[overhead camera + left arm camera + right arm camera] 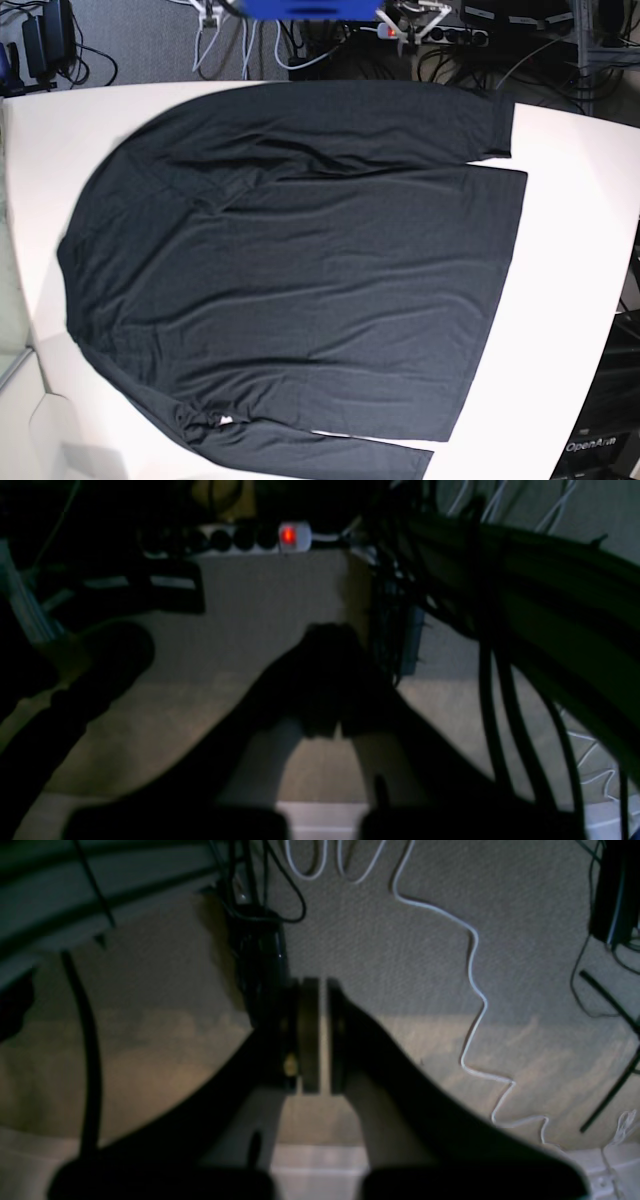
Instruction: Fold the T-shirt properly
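Base view: T-shirt (300, 270) spread flat across white surface (570, 230), covering most of it, sleeves laid along far and near edges, small white tag (224, 420) at the near-left; probably smoothed out ready for a first fold. No arm over the cloth. Wrist views: left pincer (322, 680) closed, nothing held, hanging over carpet (270, 605); right pincer (320, 1035) narrowed to a slit, likewise empty. Around: power strip (250, 537), white cable (475, 990) snaking on floor.
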Robot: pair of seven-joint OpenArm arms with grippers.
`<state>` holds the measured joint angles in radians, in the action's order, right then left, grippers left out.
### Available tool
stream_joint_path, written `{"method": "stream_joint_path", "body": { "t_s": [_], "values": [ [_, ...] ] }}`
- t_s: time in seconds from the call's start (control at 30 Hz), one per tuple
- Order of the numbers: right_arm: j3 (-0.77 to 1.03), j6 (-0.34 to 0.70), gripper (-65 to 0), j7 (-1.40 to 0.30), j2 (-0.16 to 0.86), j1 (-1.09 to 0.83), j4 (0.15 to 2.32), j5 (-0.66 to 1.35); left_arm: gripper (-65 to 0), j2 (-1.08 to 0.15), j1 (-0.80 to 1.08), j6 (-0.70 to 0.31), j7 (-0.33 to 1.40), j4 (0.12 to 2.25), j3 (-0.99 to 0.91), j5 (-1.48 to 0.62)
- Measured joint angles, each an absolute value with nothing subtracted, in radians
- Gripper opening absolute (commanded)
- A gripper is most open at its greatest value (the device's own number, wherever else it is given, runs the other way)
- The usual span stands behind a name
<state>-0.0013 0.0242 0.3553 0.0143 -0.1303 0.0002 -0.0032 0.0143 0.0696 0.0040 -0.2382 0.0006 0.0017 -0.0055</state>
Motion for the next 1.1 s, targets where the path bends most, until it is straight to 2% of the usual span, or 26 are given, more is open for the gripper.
{"method": "stream_joint_path", "body": {
  "t_s": [0.47, 0.57, 0.7, 0.87, 0.97, 1.1],
  "values": [
    [-0.007, 0.024, -65.0, 0.702, 0.03, -0.216, 0.002, -0.006, -65.0, -0.022, 0.125, -0.004, -0.501, 0.001, 0.002, -0.006],
    [-0.007, 0.024, -65.0, 0.739, 0.036, -0.223, 0.002, -0.004, -65.0, -0.039, 0.14, -0.113, -0.529, -0.001, -0.001, -0.009],
    [-0.007, 0.024, -65.0, 0.771, 0.036, -0.229, 0.001, -0.004, -65.0, -0.056, 0.15, -0.25, -0.535, 0.0, -0.018, -0.117],
    [-0.007, 0.024, -65.0, 0.936, 0.036, -0.276, 0.004, -0.004, -65.0, -0.1, 0.162, -0.39, -0.541, 0.0, -0.018, -0.211],
    [-0.007, 0.024, -65.0, 1.007, 0.036, -0.307, 0.001, -0.004, -65.0, -0.098, 0.186, -0.418, -0.58, 0.004, -0.018, -0.233],
    [-0.007, 0.024, -65.0, 1.069, 0.036, -0.325, 0.002, -0.004, -65.0, -0.088, 0.24, -0.416, -0.782, 0.002, -0.018, -0.231]
  ]
}}
